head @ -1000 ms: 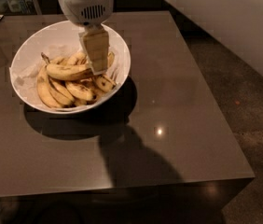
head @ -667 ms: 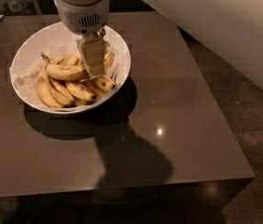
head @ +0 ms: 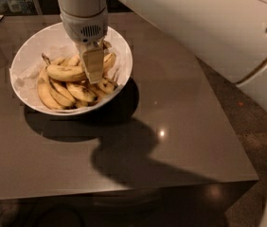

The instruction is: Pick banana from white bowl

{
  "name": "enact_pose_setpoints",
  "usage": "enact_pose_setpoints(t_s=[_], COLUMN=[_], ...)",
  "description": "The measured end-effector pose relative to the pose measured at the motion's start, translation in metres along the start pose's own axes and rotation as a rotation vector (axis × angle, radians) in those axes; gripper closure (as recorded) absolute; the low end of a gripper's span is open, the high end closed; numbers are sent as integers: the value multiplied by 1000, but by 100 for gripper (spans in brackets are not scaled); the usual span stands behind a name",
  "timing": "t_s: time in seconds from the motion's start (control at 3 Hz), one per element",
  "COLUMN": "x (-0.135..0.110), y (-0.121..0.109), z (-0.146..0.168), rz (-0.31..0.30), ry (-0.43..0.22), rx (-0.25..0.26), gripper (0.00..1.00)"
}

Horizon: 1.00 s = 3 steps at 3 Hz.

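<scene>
**Gripper sinks onto the top banana**

Toward the near edge, the table (head: 185, 145) carries the arm's dark shadow (head: 124, 160), which runs up to the foot of the bowl. The bowl (head: 125, 60) sits toward the far left corner, lined with white paper and heaped with fruit. The shorter, spotted bananas (head: 65, 94) lie along its near side. The banana (head: 63, 73) rests across the top of the heap, stem pointing to the left edge.

Over the last second the arm (head: 84, 13) has come down and shifted slightly toward the left edge. The gripper (head: 93, 66) now sits lower in the bowl, right over the banana's right end, which passes behind it. Whether it has closed on the fruit cannot be told from here.

The banana lies level and has not lifted from the heap. The lift out of the bowl is still to come.
</scene>
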<state>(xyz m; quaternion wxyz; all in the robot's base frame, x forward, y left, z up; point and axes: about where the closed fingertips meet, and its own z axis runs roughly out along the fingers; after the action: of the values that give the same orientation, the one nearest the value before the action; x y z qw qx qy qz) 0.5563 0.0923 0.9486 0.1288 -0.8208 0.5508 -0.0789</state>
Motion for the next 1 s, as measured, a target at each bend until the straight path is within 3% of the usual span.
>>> enact_pose_setpoints(t_s=[0.67,1.0], x=[-3,-4], y=[-10,-8], z=[23,35], rz=[-11,-38], ry=[-26,-39], rx=[-55,-81], gripper=[44,62])
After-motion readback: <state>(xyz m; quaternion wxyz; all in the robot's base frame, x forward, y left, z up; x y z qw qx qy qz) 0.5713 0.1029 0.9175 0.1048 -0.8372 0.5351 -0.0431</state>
